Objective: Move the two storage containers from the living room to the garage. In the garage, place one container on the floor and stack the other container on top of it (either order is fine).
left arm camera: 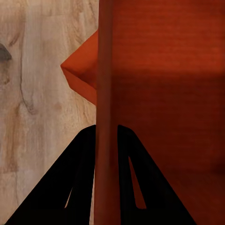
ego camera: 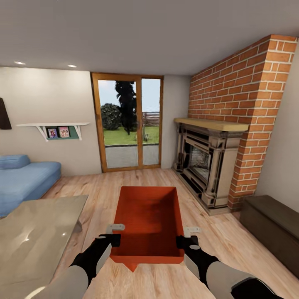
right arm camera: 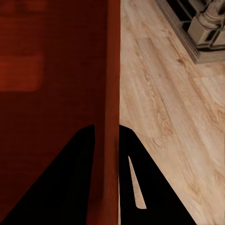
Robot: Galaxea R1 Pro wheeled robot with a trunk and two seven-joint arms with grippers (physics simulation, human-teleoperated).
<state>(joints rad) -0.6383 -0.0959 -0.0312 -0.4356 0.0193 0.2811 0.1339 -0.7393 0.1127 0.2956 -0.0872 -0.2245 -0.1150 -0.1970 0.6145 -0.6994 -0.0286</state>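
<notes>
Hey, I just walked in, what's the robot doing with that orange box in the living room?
The robot is holding an orange-red storage container in front of itself with both arms. The left gripper is clamped on the container's left wall and the right gripper on its right wall, each wall pinched between the fingers. A corner of a second orange piece pokes out underneath; it may be the other container. It is in the living room, above the wood floor, facing the glass doors, fireplace to its right.
</notes>
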